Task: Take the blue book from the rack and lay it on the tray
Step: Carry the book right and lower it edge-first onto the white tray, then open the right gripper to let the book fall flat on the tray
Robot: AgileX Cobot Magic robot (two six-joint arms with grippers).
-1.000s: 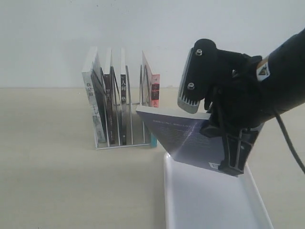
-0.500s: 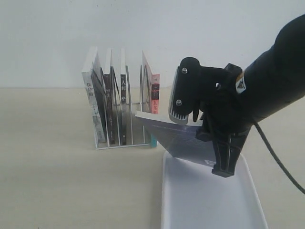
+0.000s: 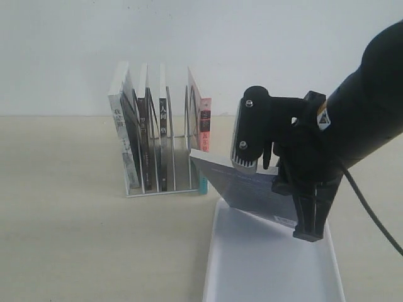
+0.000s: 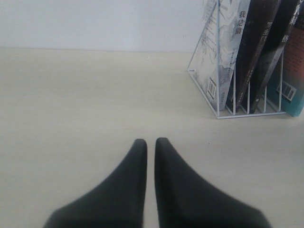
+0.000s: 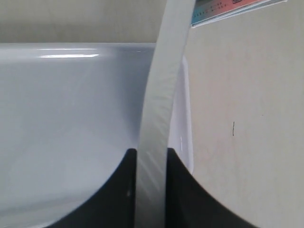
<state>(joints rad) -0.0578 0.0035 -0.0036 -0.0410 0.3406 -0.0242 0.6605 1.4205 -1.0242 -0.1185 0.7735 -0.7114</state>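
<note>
The right hand (image 3: pixel 307 217) pinches the blue book (image 3: pixel 242 185) by one edge, holding it tilted over the far end of the tray (image 3: pixel 271 277), its free corner near the rack (image 3: pixel 157 189), while the left hand (image 4: pixel 149 147), fingers pressed together, hovers over open desk (image 4: pixel 71 104).

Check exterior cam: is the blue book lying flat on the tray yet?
No, the blue book is steeply tilted in the right gripper over the tray, not flat.
</note>
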